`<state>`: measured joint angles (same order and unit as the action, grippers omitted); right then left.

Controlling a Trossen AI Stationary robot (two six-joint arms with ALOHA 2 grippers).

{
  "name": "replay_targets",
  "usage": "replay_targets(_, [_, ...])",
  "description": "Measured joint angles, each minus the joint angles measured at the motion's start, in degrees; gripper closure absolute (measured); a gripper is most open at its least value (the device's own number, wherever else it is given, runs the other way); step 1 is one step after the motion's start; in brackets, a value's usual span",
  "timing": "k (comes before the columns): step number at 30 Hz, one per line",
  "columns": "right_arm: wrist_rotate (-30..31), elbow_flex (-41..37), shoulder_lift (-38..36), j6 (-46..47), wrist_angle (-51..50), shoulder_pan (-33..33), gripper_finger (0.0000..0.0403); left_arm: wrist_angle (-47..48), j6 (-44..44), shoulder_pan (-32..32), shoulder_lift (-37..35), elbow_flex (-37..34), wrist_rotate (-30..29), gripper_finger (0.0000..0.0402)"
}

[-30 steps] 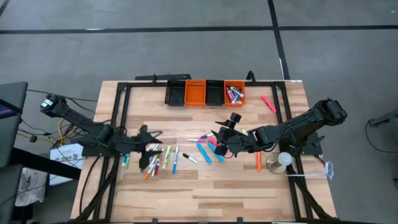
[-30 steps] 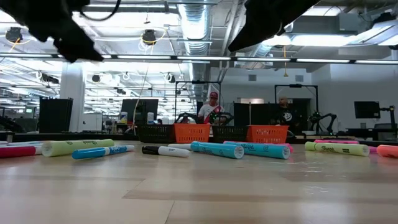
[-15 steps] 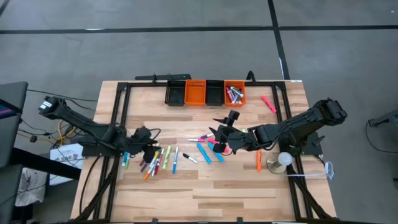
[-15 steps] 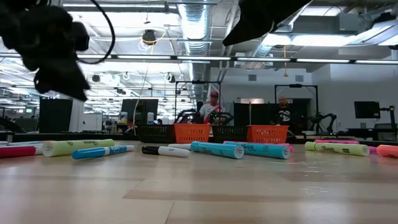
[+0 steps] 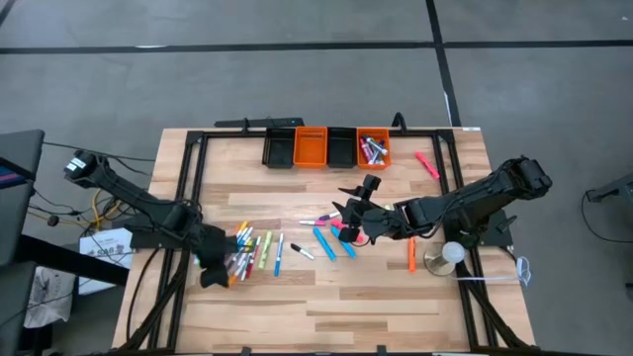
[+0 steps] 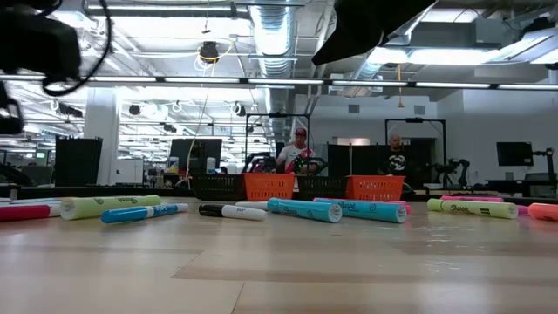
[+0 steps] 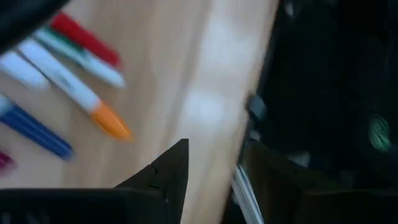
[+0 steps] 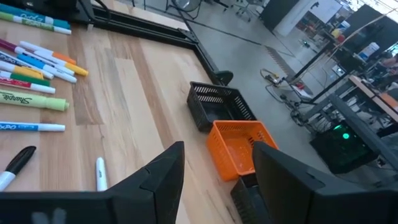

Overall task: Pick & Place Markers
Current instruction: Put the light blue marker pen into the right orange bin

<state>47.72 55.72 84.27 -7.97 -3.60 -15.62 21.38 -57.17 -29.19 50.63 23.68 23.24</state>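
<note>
- Your left gripper (image 5: 213, 269) sits low at the left end of the table (image 5: 396, 297), touching or just beside the near-left edge of the left-hand cluster of markers (image 5: 252, 252). Its wrist view shows the fingers standing apart with bare wood between them, gripping nothing.
- From that gripper, the cluster lies to the right and slightly farther off. Most pens there run roughly near-to-far, side by side and tightly packed, so you will likely need to single one out from the cluster's edge.
- In the left wrist view, an orange-capped white marker (image 7: 81, 101) is the pen closest to the fingers, lying at a slant to the gap between them.
- Your right gripper (image 5: 356, 213) hovers mid-table over a looser group of markers, its fingers spread and empty. Blue pens (image 5: 324, 242) and a pink one lie beneath it, angled diagonally.
- Each arm is nearest its own group.
- The far-right orange bin (image 5: 373, 148) already holds several markers; the other orange bin (image 5: 310, 146) looks empty.
- The pens are thin, capped and mixed in colour, and I judge they would roll easily.
</note>
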Motion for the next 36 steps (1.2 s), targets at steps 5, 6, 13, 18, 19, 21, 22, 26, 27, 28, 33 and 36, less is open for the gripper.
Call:
replay_targets(5, [-0.22, 0.0, 0.02, 0.0, 0.0, 0.0, 0.0222, 5.09, -6.7, -0.48, 0.0, 0.04, 3.22, 0.0268])
replay_targets(6, [-0.22, 0.0, 0.04, 0.0, -0.02, -0.02, 0.0223, 7.6, -8.0, -0.44, 0.0, 0.04, 3.55, 0.0272])
replay_targets(13, [-4.76, 0.0, 0.13, 0.02, -0.24, -0.02, 0.0225, 24.16, -8.07, -0.46, 0.0, 0.04, 3.61, 0.0292])
replay_targets(18, [-5.79, 0.0, 0.13, 0.02, -0.24, -0.02, 0.0223, 24.49, -4.78, -0.14, 0.0, 0.04, -4.17, 0.0304])
replay_targets(19, [-5.8, 0.0, 0.13, 0.04, -0.25, -0.02, 0.0223, 24.6, -4.75, -0.02, 0.0, 0.04, -5.91, 0.0305])
replay_targets(21, [-5.79, 0.0, 0.13, 0.04, -0.24, -0.02, 0.0224, 25.13, -4.99, 0.07, 0.0, 0.04, -9.5, 0.0309])
replay_targets(22, [-5.8, 0.0, 0.13, 0.04, -0.24, -0.02, 0.0225, 25.35, -5.71, 0.05, 0.06, 0.04, -10.95, 0.0311])
replay_targets(26, [-5.82, 0.0, 0.13, 0.07, -0.24, -0.02, 0.0227, 28.03, -8.9, 0.05, 0.45, 0.04, -13.4, 0.0317])
replay_targets(27, [-5.83, 0.0, 0.13, 0.07, -0.24, -0.02, 0.0227, 28.63, -9.34, 0.05, 0.56, 0.04, -13.49, 0.0319])
replay_targets(28, [-5.81, 0.0, 0.13, 0.06, -0.24, -0.02, 0.0227, 29.05, -9.61, 0.05, 0.74, 0.04, -13.58, 0.032])
replay_targets(33, [-5.82, 0.0, 0.14, 0.07, -0.24, 0.0, 0.0225, 29.23, -11.43, 0.05, 0.8, 0.04, -13.68, 0.032])
replay_targets(36, [-5.84, 0.0, 0.15, 0.06, -0.24, 0.0, 0.0226, 29.15, -13.16, -0.41, 0.76, 0.04, -10.14, 0.032])
